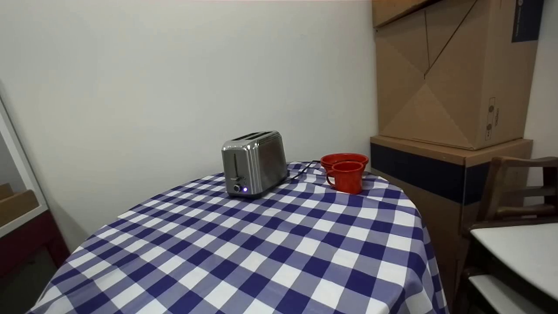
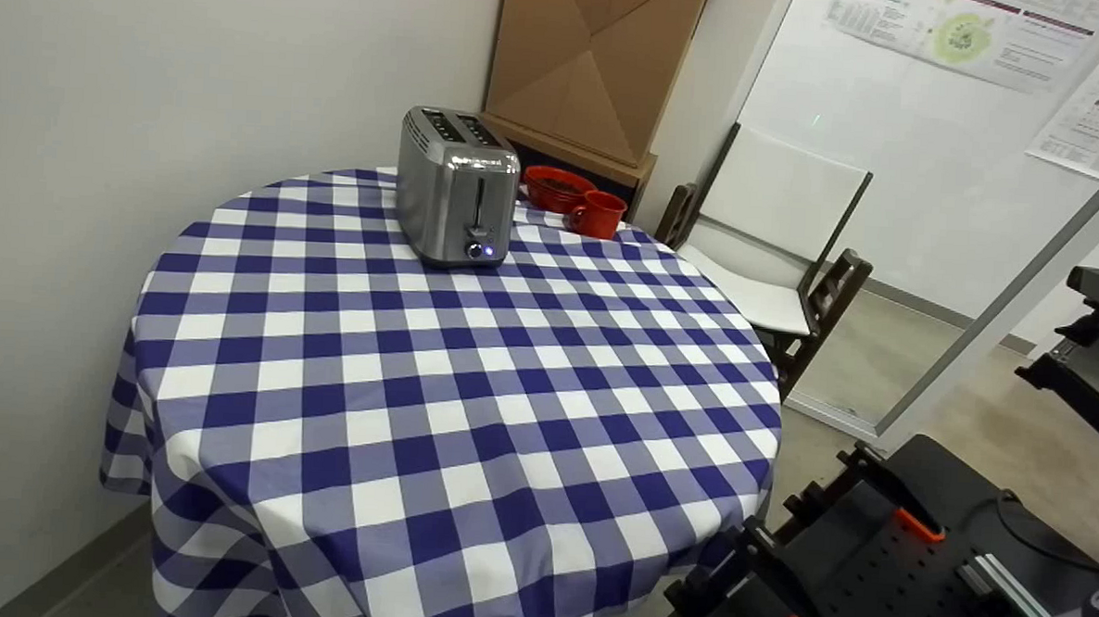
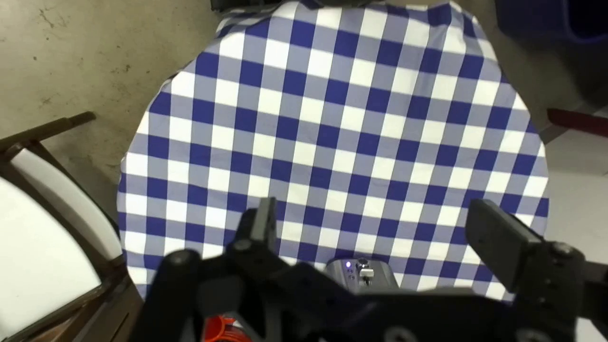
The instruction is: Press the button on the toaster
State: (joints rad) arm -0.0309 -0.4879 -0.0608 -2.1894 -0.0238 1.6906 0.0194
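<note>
The shiny silver toaster [image 1: 271,159] stands upright on a checked tablecloth, also in an exterior view [image 2: 422,192]. Its end face carries a slot with a lever [image 1: 236,178] low down, a round knob [image 2: 475,250] and a small lit button [image 1: 245,189]. In the wrist view, the toaster's end [image 3: 380,276] shows between the fingers near the bottom, with the lit button [image 3: 348,264] visible; the gripper body hides the rest. My gripper [image 3: 373,213] is open and empty, above the table and apart from the toaster. Neither exterior view shows the gripper.
A red mug [image 1: 348,179] and red bowl [image 1: 344,156] stand beside the toaster. A black cord [image 1: 301,173] runs behind it. A wall [image 1: 174,87] and stacked cardboard boxes [image 1: 436,87] border the round table [image 2: 435,378]. A white chair [image 2: 755,280] stands beyond.
</note>
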